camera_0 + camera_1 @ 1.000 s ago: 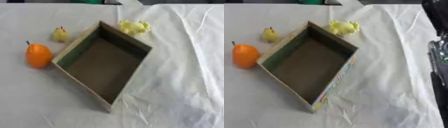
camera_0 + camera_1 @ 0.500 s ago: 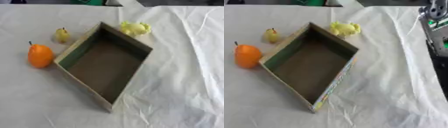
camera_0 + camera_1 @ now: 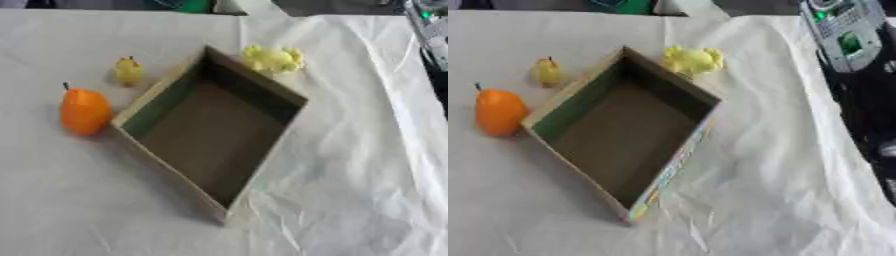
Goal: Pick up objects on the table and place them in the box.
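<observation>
The box (image 3: 210, 135) lies open and empty near the middle of the bench (image 3: 350, 200), set cornerwise so that its long axis runs from the far right toward the near left. All three things to be picked up are outside it. An orange fruit (image 3: 85, 111) with a short stem stands just beside the box's left wall. A small yellow pear-shaped fruit (image 3: 129, 71) sits a little farther back on the same side. A pale yellow, lumpy thing (image 3: 274, 58) lies just beyond the box's far corner. A crumpled white cloth covers the bench.

No robot hand shows in either view, so I cannot tell how its fingers stand or whether it holds anything. Only part of the right arm (image 3: 846, 35), grey with green marks above a black length, shows along the right edge of the right eye view.

Of the three, the lumpy yellow thing lies nearest that arm, to its left and across bare cloth. The two fruits lie to the left of the box, on the left arm's side. The right arm is probably the better placed for the yellow thing, the left for the fruits.
</observation>
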Available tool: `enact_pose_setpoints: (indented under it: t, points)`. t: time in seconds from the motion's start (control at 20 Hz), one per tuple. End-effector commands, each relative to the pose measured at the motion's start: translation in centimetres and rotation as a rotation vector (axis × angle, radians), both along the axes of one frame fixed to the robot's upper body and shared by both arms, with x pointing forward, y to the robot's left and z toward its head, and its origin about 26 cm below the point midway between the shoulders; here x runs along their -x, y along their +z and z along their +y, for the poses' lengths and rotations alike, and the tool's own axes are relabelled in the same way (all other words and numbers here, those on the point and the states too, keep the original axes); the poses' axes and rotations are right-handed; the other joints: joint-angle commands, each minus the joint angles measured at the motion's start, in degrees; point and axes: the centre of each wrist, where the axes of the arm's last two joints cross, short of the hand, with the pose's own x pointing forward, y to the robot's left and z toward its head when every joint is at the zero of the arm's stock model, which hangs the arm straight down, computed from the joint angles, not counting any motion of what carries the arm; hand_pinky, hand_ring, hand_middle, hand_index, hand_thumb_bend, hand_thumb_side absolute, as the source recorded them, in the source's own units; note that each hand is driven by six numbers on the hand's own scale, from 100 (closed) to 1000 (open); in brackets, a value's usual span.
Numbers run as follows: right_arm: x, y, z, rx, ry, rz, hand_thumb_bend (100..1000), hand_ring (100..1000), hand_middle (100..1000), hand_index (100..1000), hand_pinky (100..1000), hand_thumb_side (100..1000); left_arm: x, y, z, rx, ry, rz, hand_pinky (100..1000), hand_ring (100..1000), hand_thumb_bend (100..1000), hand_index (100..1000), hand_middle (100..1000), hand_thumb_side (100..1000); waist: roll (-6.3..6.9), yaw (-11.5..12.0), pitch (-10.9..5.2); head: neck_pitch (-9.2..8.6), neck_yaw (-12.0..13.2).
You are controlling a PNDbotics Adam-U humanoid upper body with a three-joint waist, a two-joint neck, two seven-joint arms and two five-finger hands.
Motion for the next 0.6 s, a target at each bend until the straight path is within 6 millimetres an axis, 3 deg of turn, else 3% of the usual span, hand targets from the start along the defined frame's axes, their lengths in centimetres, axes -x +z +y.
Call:
enact_pose_setpoints:
  t: [0.05, 0.25, 0.6]
  points:
    - [-1.2, 0.5, 0.0, 0.1, -0.032, 0.021, 100, 776, 701, 853, 744, 204, 0.2, 0.6, 0.0, -0.016, -0.014, -0.019, 480, 601, 105, 773, 600, 1000, 0.02, 0.32, -1.42, 0.16, -0.51]
    - [-3.0, -0.1, 0.7, 0.22, -0.058, 0.077, 100, 793, 734, 871, 741, 204, 0.2, 0.6, 0.0, -0.018, -0.023, -0.016, 480, 600, 105, 773, 600, 1000, -0.04, 0.85, -1.64, 0.12, -0.9]
    - [-5.1, -1.6, 0.9, 0.359, -0.072, 0.187, 100, 812, 758, 919, 756, 303, 0.2, 0.6, -0.2, -0.018, -0.038, -0.012, 480, 600, 105, 773, 600, 1000, -0.15, 1.58, -1.32, -0.29, -1.49]
